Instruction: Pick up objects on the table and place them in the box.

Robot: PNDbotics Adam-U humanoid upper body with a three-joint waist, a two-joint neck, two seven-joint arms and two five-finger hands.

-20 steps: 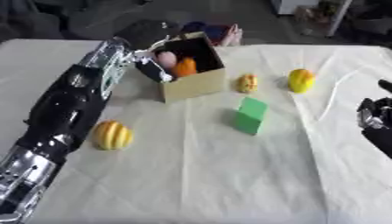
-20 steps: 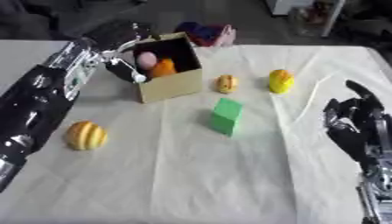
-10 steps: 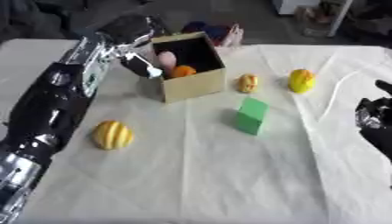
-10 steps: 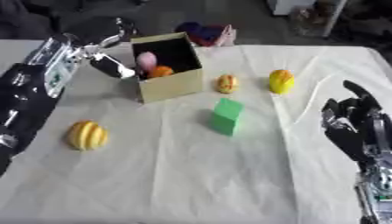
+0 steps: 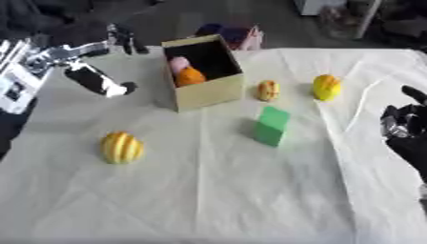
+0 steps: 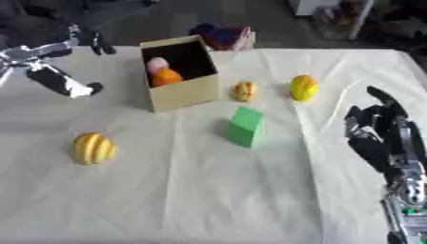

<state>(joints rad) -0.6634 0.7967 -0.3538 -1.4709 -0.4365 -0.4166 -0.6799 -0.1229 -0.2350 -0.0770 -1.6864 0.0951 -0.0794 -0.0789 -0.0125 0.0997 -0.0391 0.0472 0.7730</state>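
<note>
A tan cardboard box (image 5: 208, 88) stands open at the back of the table, with an orange fruit (image 5: 190, 76) and a pink object (image 5: 177, 63) inside. On the cloth lie a yellow striped squash (image 5: 122, 147), a green block (image 5: 271, 126), a small orange striped fruit (image 5: 268, 90) and a yellow fruit (image 5: 326, 87). My left hand (image 5: 93, 78) hovers open to the left of the box, holding nothing. My right hand (image 6: 380, 138) hovers open at the right edge, fingers up.
A white cloth (image 5: 217, 190) covers the table. Dark and pink items (image 5: 233, 35) lie behind the box at the table's far edge. The front third of the cloth bears nothing.
My left hand has drawn back from the box opening toward the left and now hangs apart from it. The right hand has stayed put.
</note>
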